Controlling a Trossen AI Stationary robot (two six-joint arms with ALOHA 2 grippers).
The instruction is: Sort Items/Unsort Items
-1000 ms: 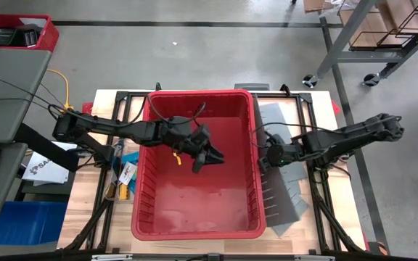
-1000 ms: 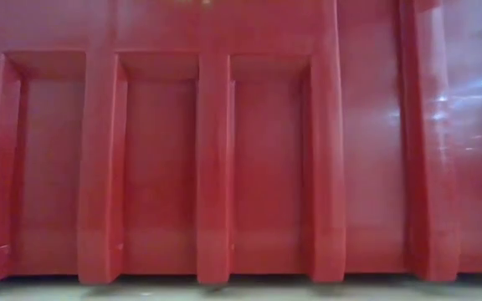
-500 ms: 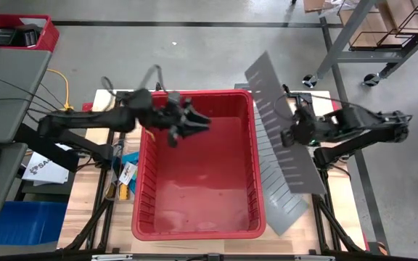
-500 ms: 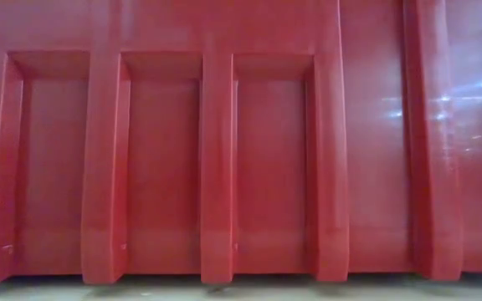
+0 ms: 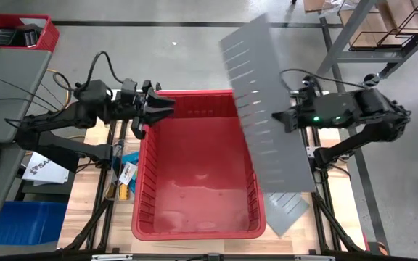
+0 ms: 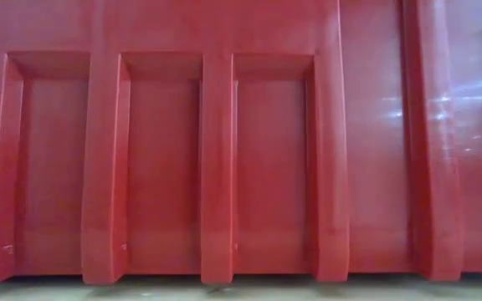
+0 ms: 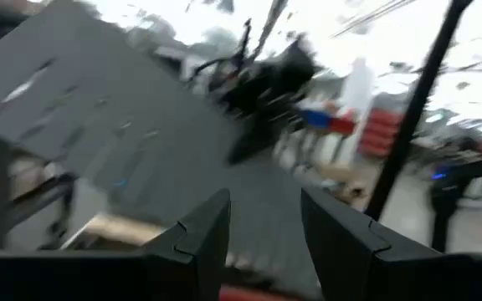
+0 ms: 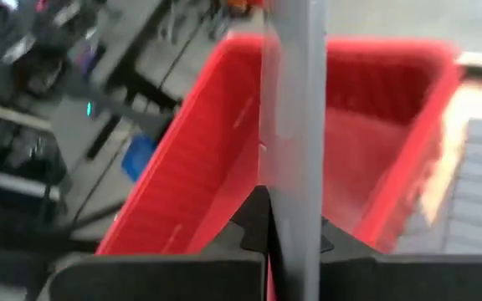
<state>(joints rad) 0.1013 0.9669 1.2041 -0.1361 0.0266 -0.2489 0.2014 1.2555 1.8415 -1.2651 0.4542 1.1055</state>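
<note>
Right gripper (image 5: 280, 118) clamped on grey slotted divider panel (image 5: 265, 101), raised tilted over red bin (image 5: 194, 217). Keep panel edge clear of bin rim. Left gripper (image 5: 167, 109) half-open, empty, above bin's far-left corner. Small items (image 5: 124, 174) just left of bin.

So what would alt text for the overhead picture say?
From above, the right gripper holds a long grey slotted panel lifted over the right side of an empty red bin. The left gripper hovers at the bin's far left corner, holding nothing visible; another grey panel lies on the table.
</note>
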